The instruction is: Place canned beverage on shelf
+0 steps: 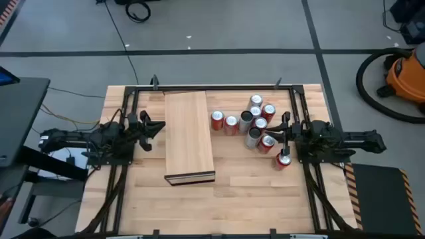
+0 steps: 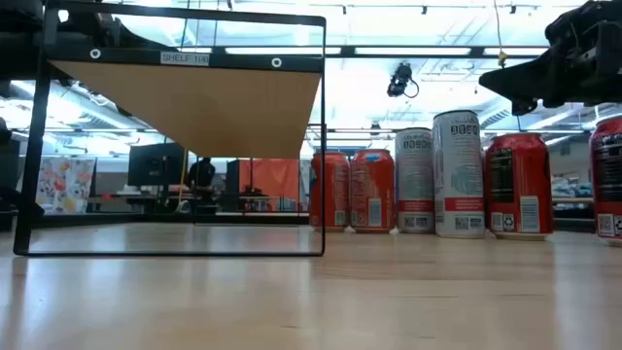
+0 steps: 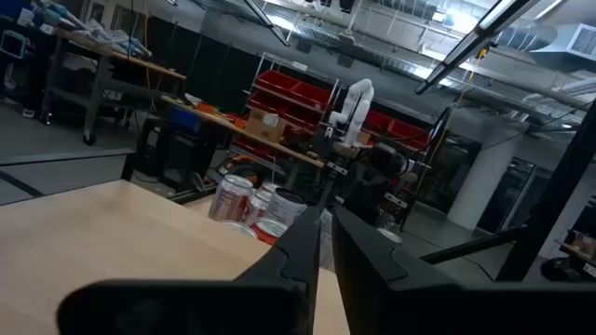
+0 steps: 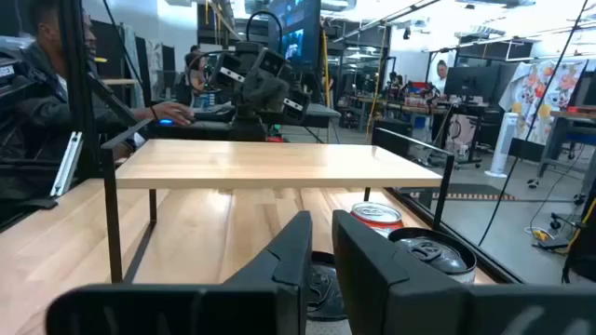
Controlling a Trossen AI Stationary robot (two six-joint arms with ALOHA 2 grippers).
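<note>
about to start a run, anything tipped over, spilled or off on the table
Nothing stands out. The cans stand upright in a cluster beside the shelf, one can apart near the right pincer. No spill shows.

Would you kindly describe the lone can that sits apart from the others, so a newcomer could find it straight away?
On the table, look to the right of the shelf, where a cluster of cans stands. The lone can is red and upright, nearer the table's front than the cluster. Unlike the rest, it touches no other can and sits beside the right gripper.
</note>
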